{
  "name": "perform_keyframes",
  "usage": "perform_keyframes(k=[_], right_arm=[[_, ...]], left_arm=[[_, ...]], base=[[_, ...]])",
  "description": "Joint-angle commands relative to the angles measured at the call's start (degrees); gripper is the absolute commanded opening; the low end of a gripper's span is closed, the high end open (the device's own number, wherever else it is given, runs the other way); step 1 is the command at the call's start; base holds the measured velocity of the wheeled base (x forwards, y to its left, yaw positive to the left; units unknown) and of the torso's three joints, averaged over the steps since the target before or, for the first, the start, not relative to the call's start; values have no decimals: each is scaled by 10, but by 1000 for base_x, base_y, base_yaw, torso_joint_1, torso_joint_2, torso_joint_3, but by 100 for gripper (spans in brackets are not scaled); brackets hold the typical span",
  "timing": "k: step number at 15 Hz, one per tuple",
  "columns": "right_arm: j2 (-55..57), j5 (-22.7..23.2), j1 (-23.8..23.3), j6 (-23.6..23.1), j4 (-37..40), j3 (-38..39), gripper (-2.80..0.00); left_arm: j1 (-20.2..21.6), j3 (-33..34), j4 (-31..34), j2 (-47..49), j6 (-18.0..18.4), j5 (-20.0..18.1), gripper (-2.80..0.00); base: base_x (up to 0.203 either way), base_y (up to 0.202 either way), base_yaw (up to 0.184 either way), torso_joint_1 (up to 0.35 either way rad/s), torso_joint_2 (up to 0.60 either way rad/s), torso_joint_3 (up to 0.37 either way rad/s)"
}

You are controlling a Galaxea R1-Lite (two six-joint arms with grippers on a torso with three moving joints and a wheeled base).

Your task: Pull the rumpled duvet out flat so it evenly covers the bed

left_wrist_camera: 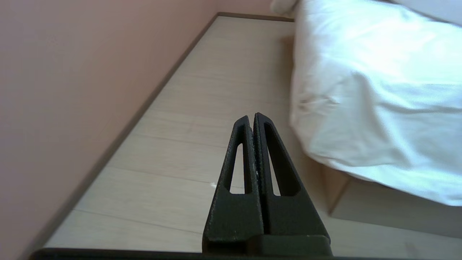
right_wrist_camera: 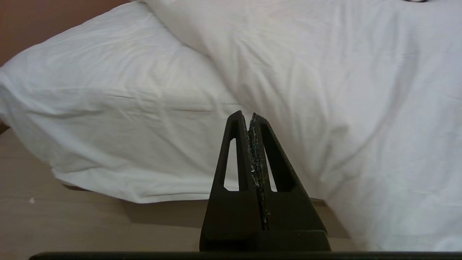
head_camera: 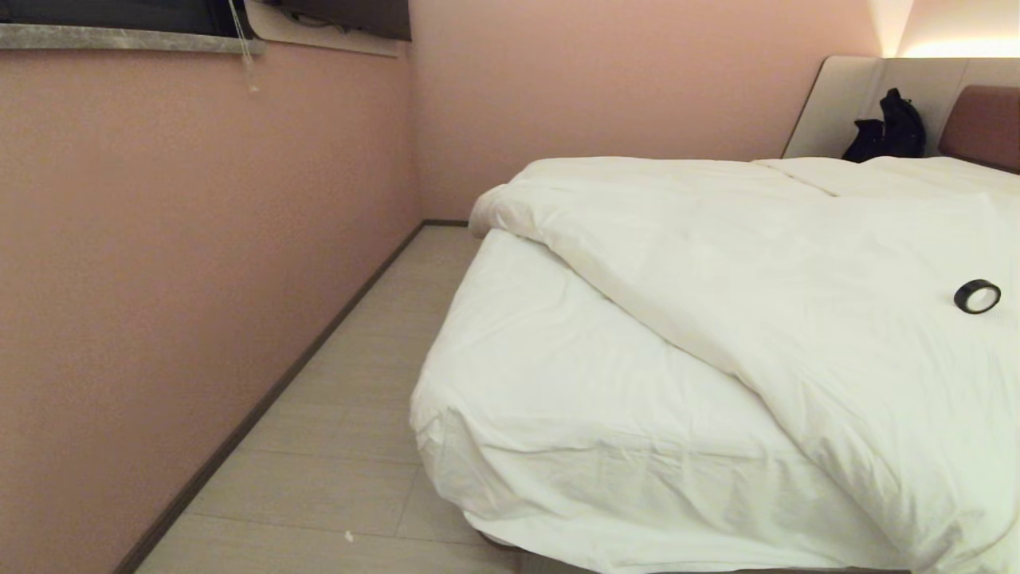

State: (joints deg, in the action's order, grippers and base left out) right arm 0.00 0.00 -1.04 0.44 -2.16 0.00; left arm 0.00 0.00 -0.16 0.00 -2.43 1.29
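The puffy white duvet (head_camera: 781, 271) lies askew on the bed (head_camera: 558, 383), its edge running diagonally so the near left corner of the sheeted mattress is bare. It hangs over the foot of the bed at the right (right_wrist_camera: 361, 108). Neither arm shows in the head view. My left gripper (left_wrist_camera: 252, 116) is shut and empty, held over the floor beside the mattress corner (left_wrist_camera: 361, 119). My right gripper (right_wrist_camera: 245, 115) is shut and empty, facing the foot of the mattress where the duvet edge drops.
A black roll of tape (head_camera: 977, 296) rests on the duvet at the right. A black bag (head_camera: 888, 127) stands by the grey side panel next to the reddish headboard (head_camera: 988, 123). A pink wall (head_camera: 199, 263) borders a narrow strip of wooden floor (head_camera: 351, 414) left of the bed.
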Motion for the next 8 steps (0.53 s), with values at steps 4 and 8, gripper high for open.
perform_keyframes(k=[4,8], right_arm=[[1,0,1,0,0,0,-280],[1,0,0,0,0,0,-280]], left_arm=[[0,0,0,0,0,0,-280],[0,0,0,0,0,0,-280]], base=[[0,-191,-2,3,4,2],[0,-192,-1,1,3,2]])
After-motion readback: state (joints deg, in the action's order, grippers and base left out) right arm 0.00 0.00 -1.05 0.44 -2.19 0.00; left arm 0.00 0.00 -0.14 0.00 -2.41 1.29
